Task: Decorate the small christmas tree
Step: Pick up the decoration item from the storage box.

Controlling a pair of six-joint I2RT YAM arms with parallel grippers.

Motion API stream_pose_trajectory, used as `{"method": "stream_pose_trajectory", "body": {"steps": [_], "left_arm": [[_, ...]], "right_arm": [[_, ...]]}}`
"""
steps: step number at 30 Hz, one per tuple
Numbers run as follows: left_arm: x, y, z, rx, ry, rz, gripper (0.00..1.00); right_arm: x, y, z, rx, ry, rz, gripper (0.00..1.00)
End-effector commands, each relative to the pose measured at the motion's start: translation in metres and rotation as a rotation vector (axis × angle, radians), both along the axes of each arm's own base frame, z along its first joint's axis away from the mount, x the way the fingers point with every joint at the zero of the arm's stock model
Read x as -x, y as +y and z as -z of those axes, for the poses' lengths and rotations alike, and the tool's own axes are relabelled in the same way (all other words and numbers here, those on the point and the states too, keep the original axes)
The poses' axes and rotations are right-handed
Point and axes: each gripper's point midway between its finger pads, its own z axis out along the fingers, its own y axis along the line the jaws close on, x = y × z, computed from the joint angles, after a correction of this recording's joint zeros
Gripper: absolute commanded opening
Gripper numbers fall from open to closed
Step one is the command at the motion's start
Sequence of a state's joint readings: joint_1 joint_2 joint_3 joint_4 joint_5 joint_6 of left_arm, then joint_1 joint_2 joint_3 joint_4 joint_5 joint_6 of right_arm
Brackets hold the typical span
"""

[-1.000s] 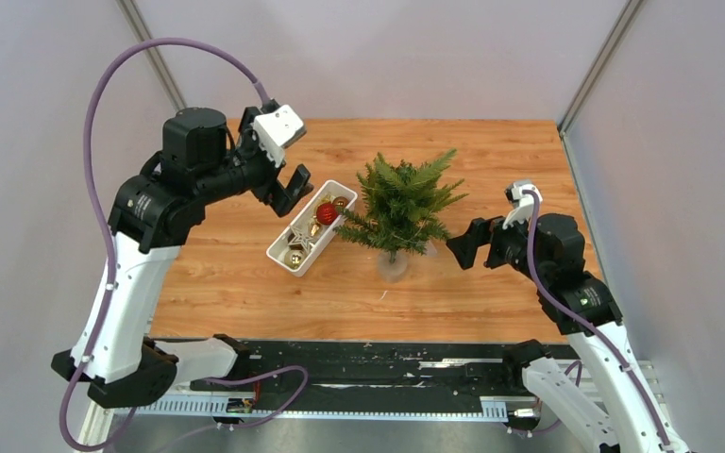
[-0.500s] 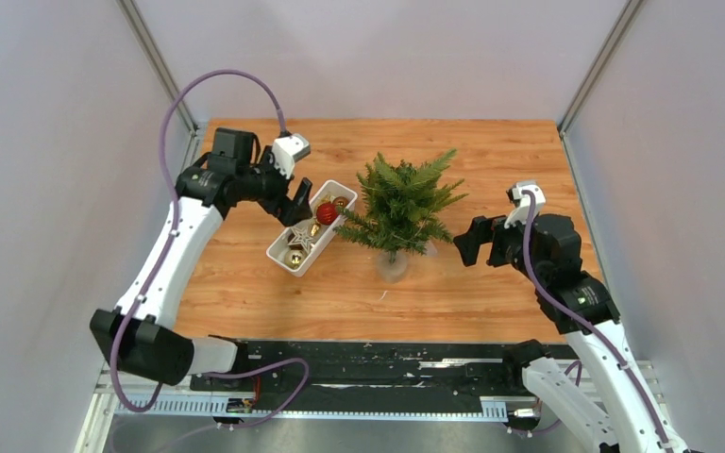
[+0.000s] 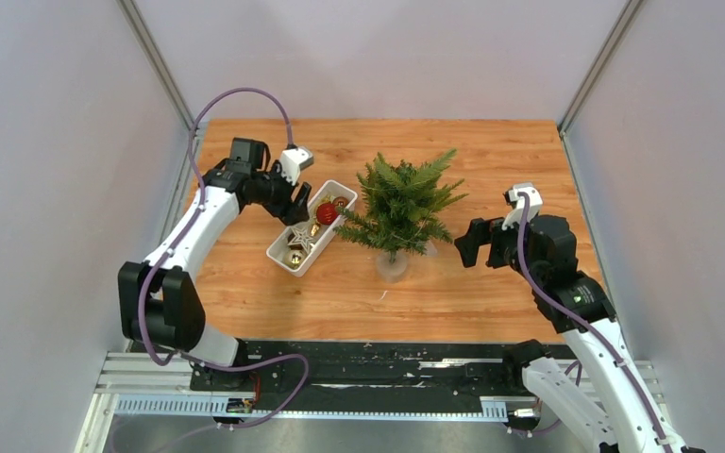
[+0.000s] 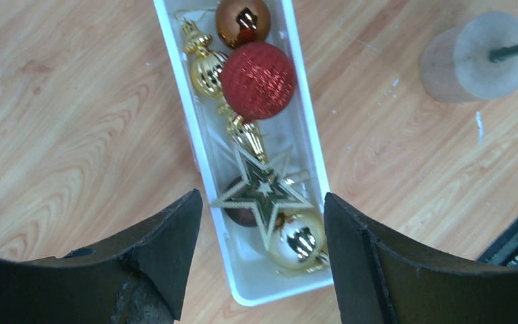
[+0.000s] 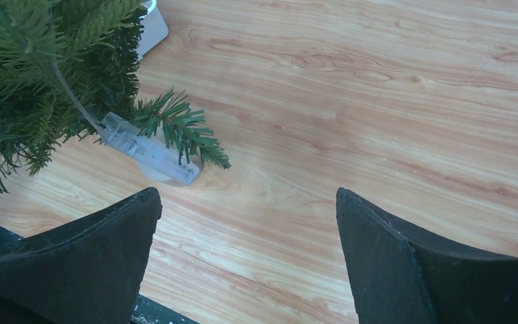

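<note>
I see my left jaws parted above the white tray (image 4: 263, 287), hovering over its gold star (image 4: 263, 192), gripping nothing; my right jaws gape wide and empty, high over the desk (image 3: 491, 151); between the 2, the small christmas tree (image 3: 402, 203) stands upright mid-desk, just beside the tray.

One tree (image 3: 401, 203), tray (image 4: 255, 287), star (image 4: 262, 196); four baubles (image 4: 256, 81)

1 overhead, 2 wrist close-ups (tree (image 3: 401, 203) shared)
</note>
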State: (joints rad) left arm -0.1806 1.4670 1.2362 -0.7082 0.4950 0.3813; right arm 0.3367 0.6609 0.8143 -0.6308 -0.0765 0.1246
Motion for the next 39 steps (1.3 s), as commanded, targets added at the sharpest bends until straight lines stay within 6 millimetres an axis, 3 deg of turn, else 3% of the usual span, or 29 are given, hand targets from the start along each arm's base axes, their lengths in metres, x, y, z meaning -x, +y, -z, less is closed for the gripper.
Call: {"method": "stream_pose_trajectory", "body": {"steps": [1,4,8,17,22,26,29,30,31,32,33,34,39], "left_arm": [[-0.033,-0.016,-0.007,-0.002,-0.138,0.038,0.77],[-0.052,-0.027,-0.002,-0.056,-0.184,0.071,0.90],[-0.071,-0.042,0.014,-0.110,-0.185,0.104,0.93],[-0.070,-0.063,0.016,-0.076,-0.160,0.250,0.78],[-0.074,-0.045,0.004,-0.045,-0.122,0.208,0.70],[-0.066,-0.014,-0.003,-0.120,-0.106,0.102,0.68],[-0.048,0.003,-0.004,-0.112,-0.038,-0.070,0.64],[-0.036,0.006,0.008,-0.085,0.020,-0.130,0.63],[-0.034,0.006,-0.005,-0.051,-0.023,-0.164,0.63],[-0.027,0.006,0.006,-0.020,0.006,-0.212,0.62],[-0.022,0.005,0.000,0.005,-0.013,-0.228,0.62],[-0.014,0.005,0.010,0.023,0.019,-0.257,0.62],[-0.002,0.007,0.026,0.031,0.081,-0.307,0.55]], "right_arm": [[-0.006,-0.004,-0.011,0.007,-0.059,0.015,1.00],[-0.006,-0.004,-0.011,0.008,-0.061,0.015,1.00],[-0.006,-0.005,-0.011,0.010,-0.067,0.016,1.00],[-0.004,-0.005,-0.011,0.008,-0.076,0.011,1.00],[-0.003,-0.004,-0.013,0.004,-0.084,0.006,1.00],[-0.003,-0.005,-0.012,0.004,-0.085,0.010,1.00],[-0.002,-0.005,-0.013,0.002,-0.087,0.010,1.00],[-0.002,-0.005,-0.013,0.003,-0.088,0.008,1.00],[-0.003,-0.004,-0.013,0.004,-0.087,0.006,1.00],[-0.003,-0.004,-0.013,0.003,-0.086,0.006,1.00],[-0.003,-0.004,-0.013,0.002,-0.085,0.004,1.00],[-0.003,-0.003,-0.013,0.001,-0.085,0.003,1.00],[-0.002,-0.004,-0.014,-0.002,-0.092,0.003,1.00]]}}
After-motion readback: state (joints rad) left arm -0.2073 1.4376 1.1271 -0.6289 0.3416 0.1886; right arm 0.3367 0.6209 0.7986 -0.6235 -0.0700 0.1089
